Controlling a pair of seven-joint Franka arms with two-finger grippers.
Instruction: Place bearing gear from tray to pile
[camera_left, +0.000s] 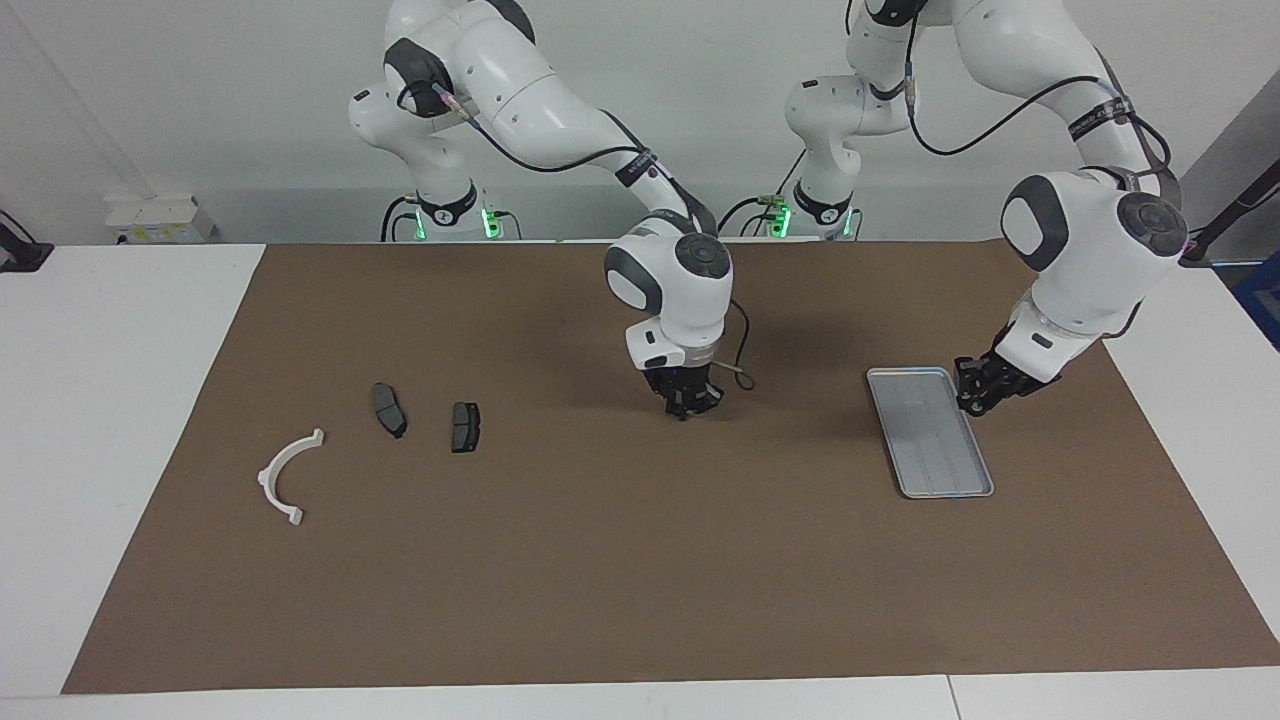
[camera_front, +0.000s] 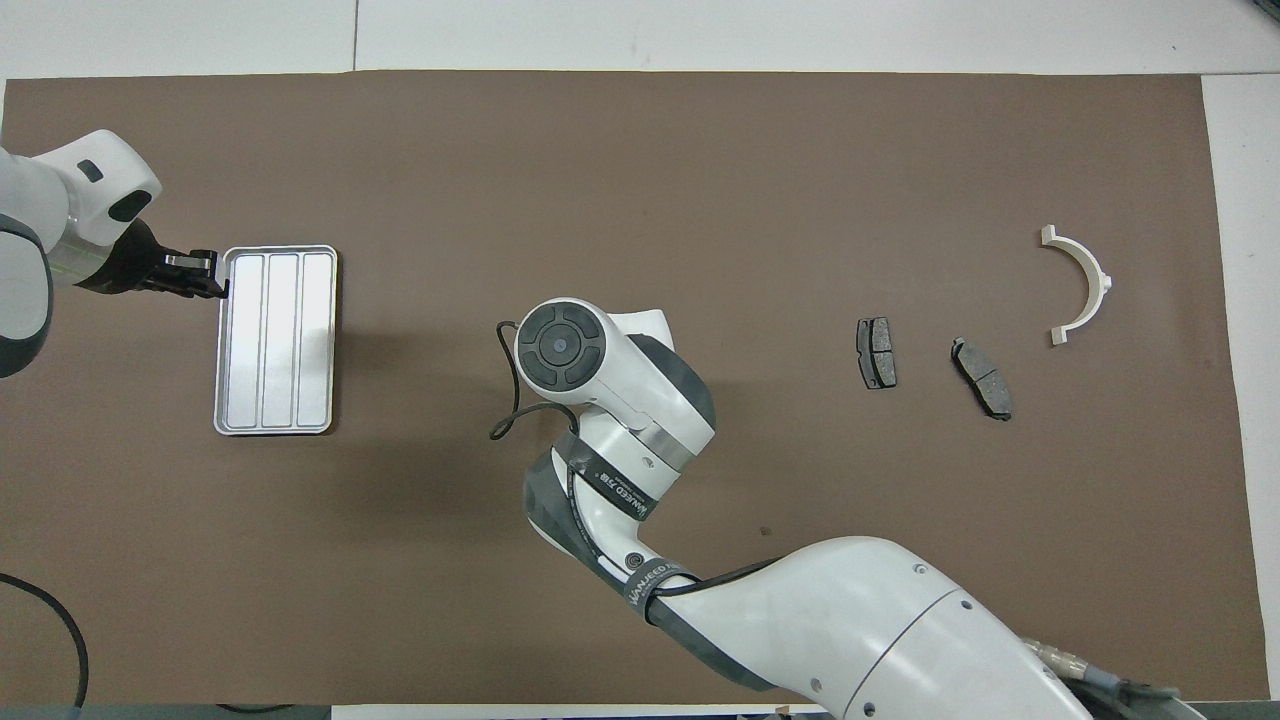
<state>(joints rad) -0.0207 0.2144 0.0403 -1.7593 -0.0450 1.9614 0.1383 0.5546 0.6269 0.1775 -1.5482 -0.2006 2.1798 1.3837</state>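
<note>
right hand (camera_left: 686, 405) low over mid counter, grip state unclear; left hand (camera_left: 978, 392) closed well above tray (camera_left: 930, 432). tray looks empty.

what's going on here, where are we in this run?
The left gripper is at the edge of the silver tray, at the corner farthest from the robots' bases, closed well above the rim. The tray's ribbed floor looks empty in both views. The right gripper is low over the brown mat mid-table, between tray and pile; whether it holds a part cannot be told. The pile lies toward the right arm's end: a white half-ring bracket and two dark brake pads, all apart.
</note>
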